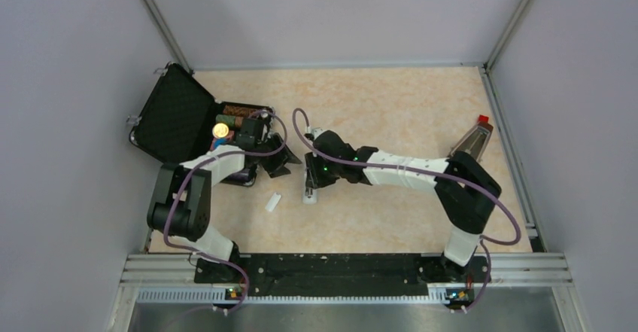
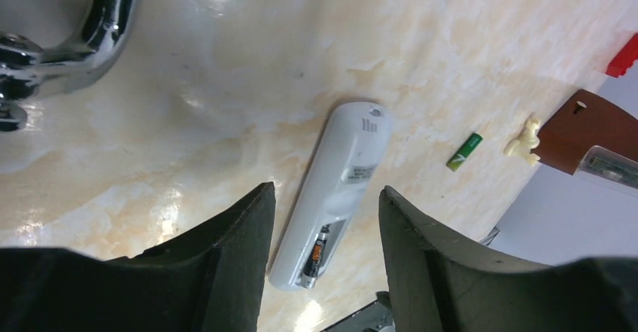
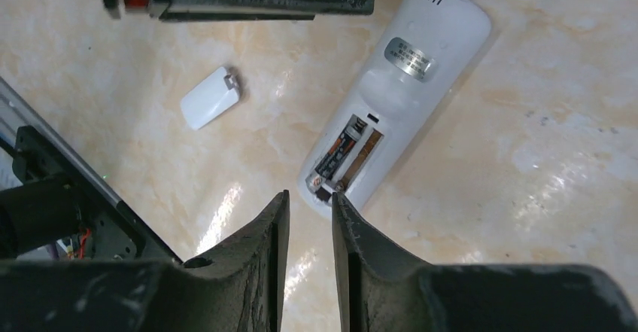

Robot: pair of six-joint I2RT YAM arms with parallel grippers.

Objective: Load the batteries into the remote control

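Ana: Starting at the left edge of the worktop, there is the black case [image 1: 177, 117]. Just beside it hangs the left gripper [image 2: 327, 193], its jaws wide and nothing between them.

Ben: And the small white cover [image 3: 211, 98]?

Ana: It lies loose toward the near edge, near the remote control [image 3: 410, 83] but not touching it. The remote control lies about the middle of the worktop, back face up, with the compartment open. The dark battery [image 3: 340, 150] sits in one slot and the other slot is empty.

Ben: The right gripper [image 3: 308, 196]?

Ana: It hovers at the compartment end of the remote, jaws narrow, holding nothing. Here is the first danger, probably: the tips are just beside the seated battery, so a low move could lever it out or push the remote aside.

Ben: Where is the green battery [image 2: 464, 152]?

Ana: On the bare worktop, well apart from the remote, to its right and far from a brown object [image 2: 587, 132]. It is slim and round, so a poor pinch may roll it away. It could also go in with the poles reversed. Both arms are close together, so they may collide.
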